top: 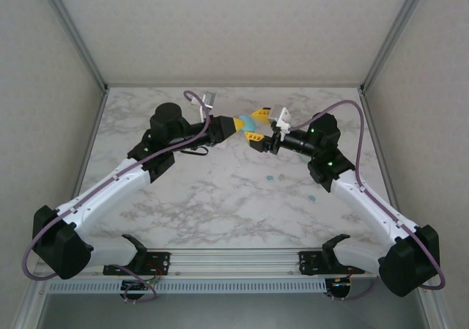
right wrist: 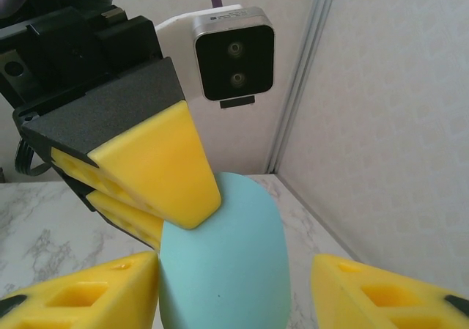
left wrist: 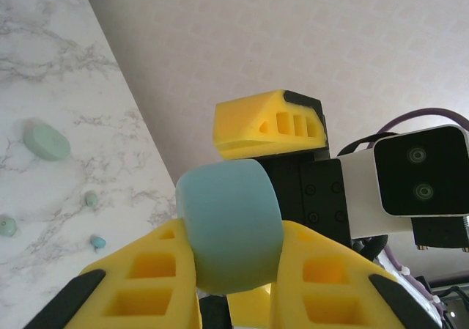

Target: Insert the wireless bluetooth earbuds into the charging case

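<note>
Near the middle, little blue buds (top: 270,176) lay loose on the marble table (top: 205,197). They were not in the case. In my left wrist view, a few of them lay near a pale green piece (left wrist: 46,140), and none of them touched each other.

Farther back, my left gripper (top: 240,124) held the blue case (top: 250,130) up above the table. It was squeezed tight on the case, with its two yellow fingers (left wrist: 146,285) pressing from both sides.

My right gripper (top: 258,127) faced it from the other side. Its jaws were spread wide around the same case. In my right wrist view, one of its fingers (right wrist: 88,300) sat right against the case. The other one stood apart from it, with a gap between.

Behind both grippers was the pale back wall (top: 234,28).
</note>
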You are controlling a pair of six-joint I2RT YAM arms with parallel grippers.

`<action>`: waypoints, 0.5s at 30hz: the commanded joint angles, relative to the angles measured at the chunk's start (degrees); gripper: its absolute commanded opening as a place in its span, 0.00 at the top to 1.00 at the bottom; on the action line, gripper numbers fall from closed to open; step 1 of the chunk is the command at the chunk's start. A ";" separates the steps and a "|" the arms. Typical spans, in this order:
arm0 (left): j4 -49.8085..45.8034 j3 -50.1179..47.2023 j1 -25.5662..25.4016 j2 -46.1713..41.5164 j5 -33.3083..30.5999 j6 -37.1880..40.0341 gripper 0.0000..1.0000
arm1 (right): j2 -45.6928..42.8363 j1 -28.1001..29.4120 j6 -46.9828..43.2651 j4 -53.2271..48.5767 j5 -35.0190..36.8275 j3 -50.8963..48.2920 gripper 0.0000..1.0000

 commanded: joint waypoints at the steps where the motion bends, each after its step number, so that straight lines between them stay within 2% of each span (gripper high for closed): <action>1: 0.42 0.71 0.26 -0.74 1.40 0.93 0.85 | 0.36 -0.11 -1.56 -1.59 -0.13 2.28 0.41; 13: 0.70 0.54 0.25 -1.31 1.16 0.91 0.84 | 0.05 0.11 -3.86 -5.08 0.53 3.17 0.44; 15: 0.58 0.54 0.25 -1.32 1.22 0.87 0.84 | -0.30 0.18 -3.09 -2.92 0.35 2.52 0.46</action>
